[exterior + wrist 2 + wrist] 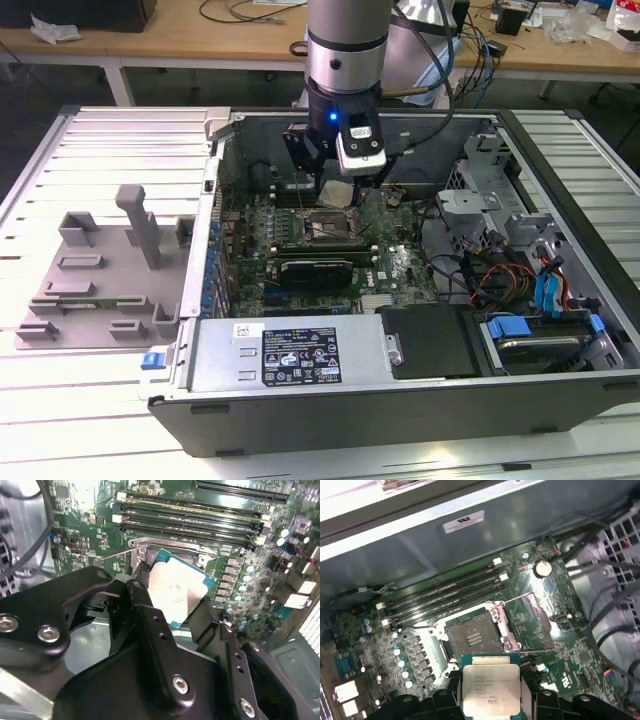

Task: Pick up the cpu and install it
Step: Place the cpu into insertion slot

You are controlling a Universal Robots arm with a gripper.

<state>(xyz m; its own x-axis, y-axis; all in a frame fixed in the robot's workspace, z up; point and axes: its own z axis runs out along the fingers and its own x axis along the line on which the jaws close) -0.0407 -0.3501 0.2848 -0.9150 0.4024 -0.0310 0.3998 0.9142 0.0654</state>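
The cpu (335,193) is a flat square chip with a silvery top and a thin teal rim. My gripper (337,185) is shut on it, one black finger on each of two opposite edges. It hangs tilted a little above the motherboard, just beyond the open black-framed socket (325,228). In the second wrist view the cpu (177,592) sits between the fingers (142,595) and covers part of the socket frame (170,545). The first wrist view shows the cpu (491,687) held face up in my gripper (491,692), with the bare socket (474,635) and its raised retention frame beside it.
Memory slots (445,597) run alongside the socket. The open computer case (560,390) holds a power supply (295,355), a drive cage (490,190) and loose cables (500,280). A grey parts holder (105,270) lies on the table at the exterior view's left.
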